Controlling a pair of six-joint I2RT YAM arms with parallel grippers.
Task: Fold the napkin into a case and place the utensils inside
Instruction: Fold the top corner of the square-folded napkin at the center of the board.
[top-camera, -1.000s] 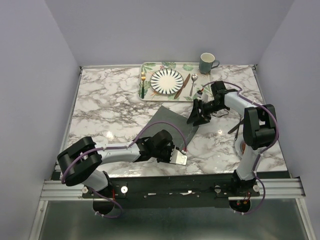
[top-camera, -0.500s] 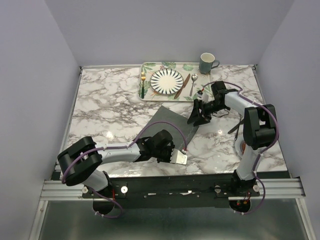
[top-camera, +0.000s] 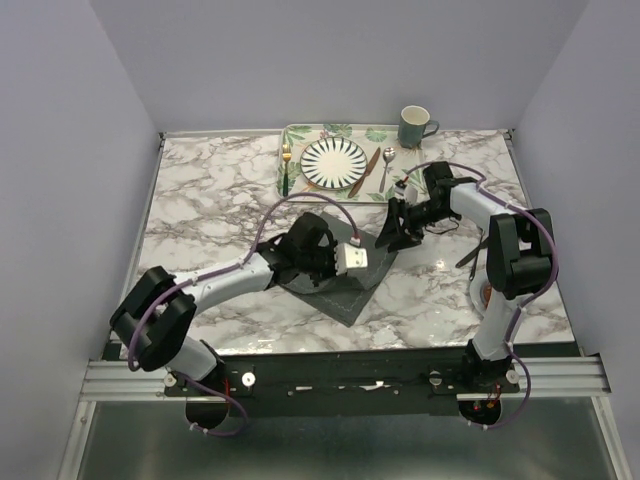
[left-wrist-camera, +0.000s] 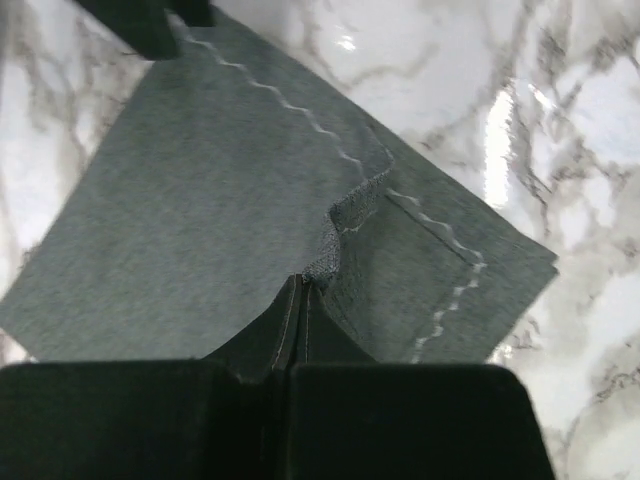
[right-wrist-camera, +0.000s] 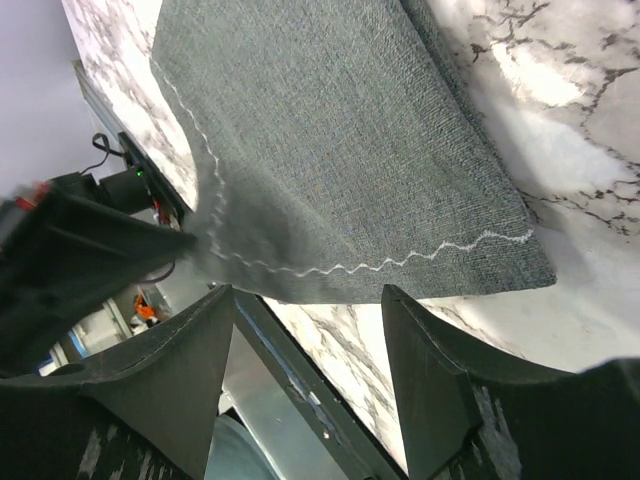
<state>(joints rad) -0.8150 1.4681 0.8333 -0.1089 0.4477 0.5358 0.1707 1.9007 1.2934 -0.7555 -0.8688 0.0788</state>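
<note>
Now pinching a raised pleat of the napkin (left-wrist-camera: 200, 190) with the left end effector (left-wrist-camera: 300, 292), clamped fully shut. Lying at the middle of the bench (top-camera: 200, 210), partly doubled over, long axis not readable. Poised at its 2 o'clock corner with the right end effector (right-wrist-camera: 305, 295), spread wide, holding nothing. Probably best folded onward toward 12 o'clock by the left, the nearer one.

Left end effector (left-wrist-camera: 302, 287) tight on a puckered napkin (left-wrist-camera: 200, 200) fold, marble table (left-wrist-camera: 585, 120) beneath.
</note>
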